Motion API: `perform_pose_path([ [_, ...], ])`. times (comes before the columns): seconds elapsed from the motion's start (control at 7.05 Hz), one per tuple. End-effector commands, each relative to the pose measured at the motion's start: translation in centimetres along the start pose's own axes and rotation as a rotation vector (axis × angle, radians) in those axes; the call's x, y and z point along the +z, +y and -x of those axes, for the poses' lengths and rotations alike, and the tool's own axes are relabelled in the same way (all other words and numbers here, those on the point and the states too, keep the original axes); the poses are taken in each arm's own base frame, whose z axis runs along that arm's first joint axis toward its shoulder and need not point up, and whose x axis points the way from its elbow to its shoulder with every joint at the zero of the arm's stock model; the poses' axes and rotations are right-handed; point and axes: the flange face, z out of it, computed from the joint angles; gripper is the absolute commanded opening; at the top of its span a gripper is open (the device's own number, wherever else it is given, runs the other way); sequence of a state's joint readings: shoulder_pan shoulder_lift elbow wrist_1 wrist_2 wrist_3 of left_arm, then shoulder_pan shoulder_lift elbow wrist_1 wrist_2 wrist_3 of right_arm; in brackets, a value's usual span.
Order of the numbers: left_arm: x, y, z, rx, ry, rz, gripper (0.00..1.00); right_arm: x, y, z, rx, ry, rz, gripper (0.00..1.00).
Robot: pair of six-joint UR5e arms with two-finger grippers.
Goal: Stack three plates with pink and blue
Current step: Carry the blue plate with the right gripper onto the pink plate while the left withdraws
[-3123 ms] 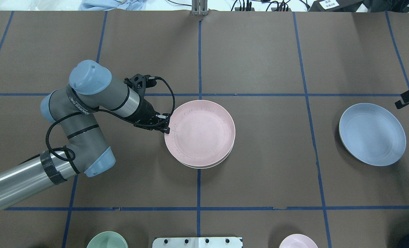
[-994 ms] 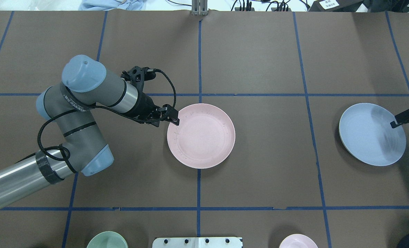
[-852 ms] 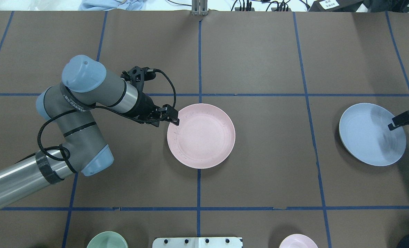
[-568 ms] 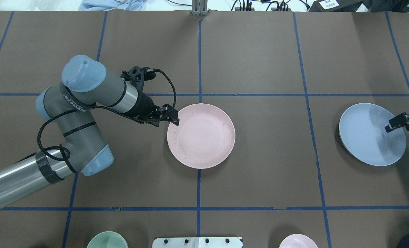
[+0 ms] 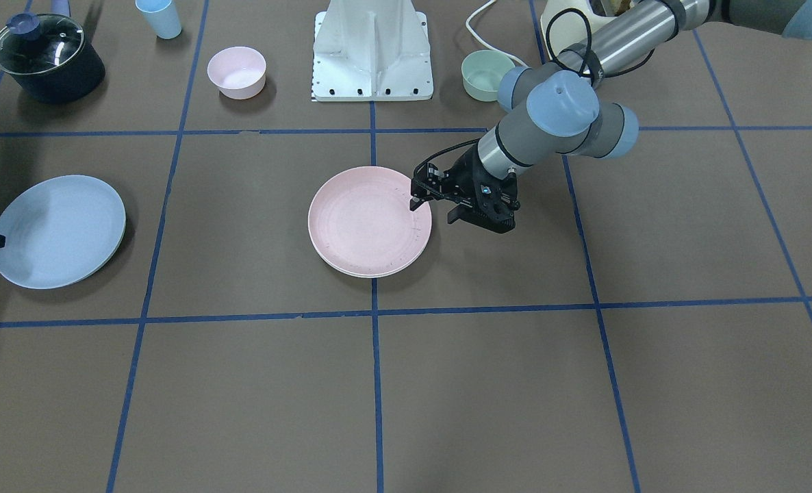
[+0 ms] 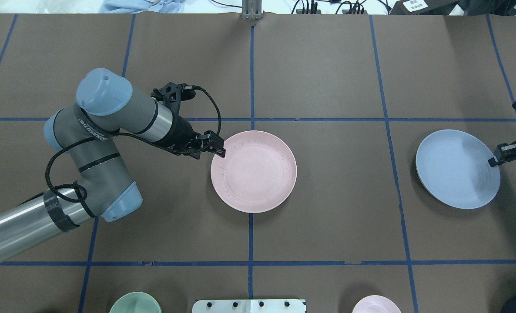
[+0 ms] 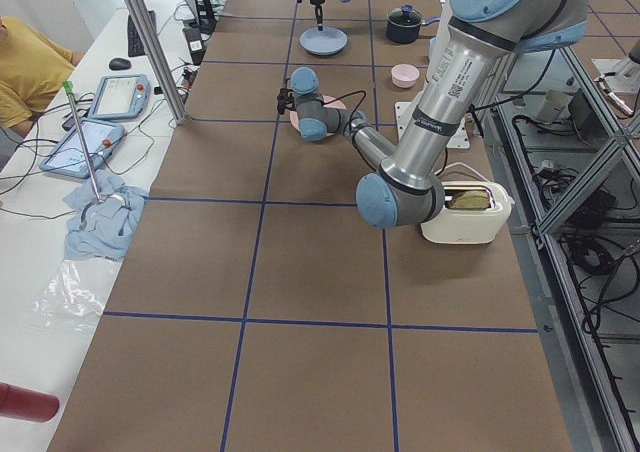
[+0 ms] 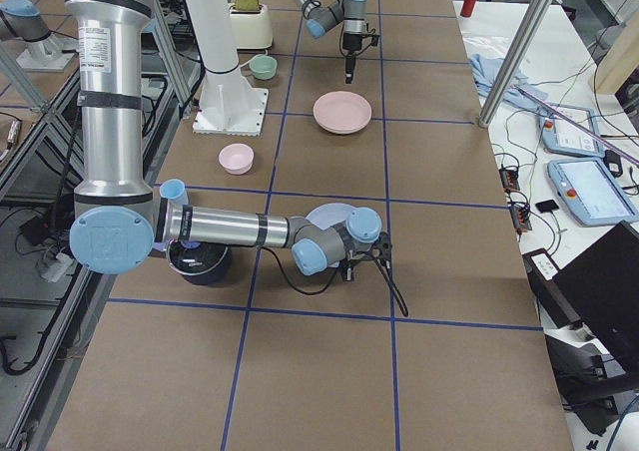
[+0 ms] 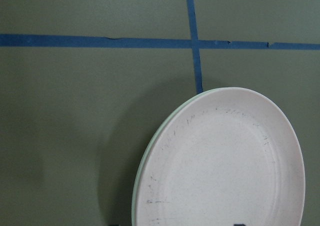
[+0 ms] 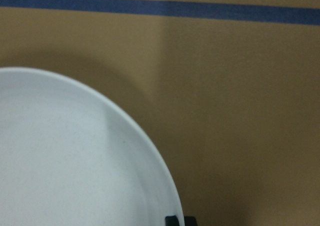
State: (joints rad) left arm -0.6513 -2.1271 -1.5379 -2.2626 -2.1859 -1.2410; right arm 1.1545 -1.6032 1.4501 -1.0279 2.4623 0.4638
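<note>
The right end effector (image 6: 492,162), pinching the light blue matte round plate (image 6: 456,169) at 3 o'clock, should carry it flat; the left end effector (image 5: 432,209) is open.

Small lettering is running along a band on the left arm's grey link (image 6: 93,130), and a white label (image 6: 414,4) is sitting on a black box beyond the tabletop, neither showing sharply enough to read.

Overhead and front-facing views look down from opposite sides, both showing the blue plate (image 6: 457,169)

Brown table (image 6: 327,65), blue tape grid (image 6: 252,78), white side bench (image 7: 30,262)
</note>
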Motion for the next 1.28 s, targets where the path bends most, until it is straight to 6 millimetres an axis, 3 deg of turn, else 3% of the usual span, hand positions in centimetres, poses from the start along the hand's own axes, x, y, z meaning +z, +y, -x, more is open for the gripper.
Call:
perform_pose_path([
  [0.0, -0.4, 0.2, 0.1, 0.002, 0.003, -0.003, 0.81, -2.0, 0.3, 3.0, 0.039, -0.064, -0.01, 0.0],
  [0.28, -2.7, 0.5, 1.9, 0.003, 0.002, -0.024, 0.8, -5.5, -0.7, 8.7, 0.142, -0.112, -0.064, 0.0],
  [0.57, -5.5, 1.2, 5.6, -0.005, -0.02, -0.043, 0.8, -6.9, -3.2, 16.6, 0.209, -0.179, -0.082, 0.0],
  [0.71, -6.6, 1.9, 8.9, 0.05, -0.054, -0.045, 0.79, -5.4, -3.4, 22.2, 0.24, -0.228, -0.057, 0.0],
  [0.85, -8.9, 3.1, 12.6, 0.107, -0.089, -0.054, 0.79, -3.6, -3.5, 29.3, 0.299, -0.292, -0.063, 0.0],
  [0.99, -11.0, 4.0, 16.2, 0.158, -0.121, -0.048, 0.79, -0.5, -2.0, 36.2, 0.353, -0.338, -0.101, 0.0],
  [1.14, -13.0, 3.8, 19.0, 0.195, -0.141, -0.044, 0.79, 1.3, -1.1, 42.7, 0.391, -0.378, -0.11, 0.0],
])
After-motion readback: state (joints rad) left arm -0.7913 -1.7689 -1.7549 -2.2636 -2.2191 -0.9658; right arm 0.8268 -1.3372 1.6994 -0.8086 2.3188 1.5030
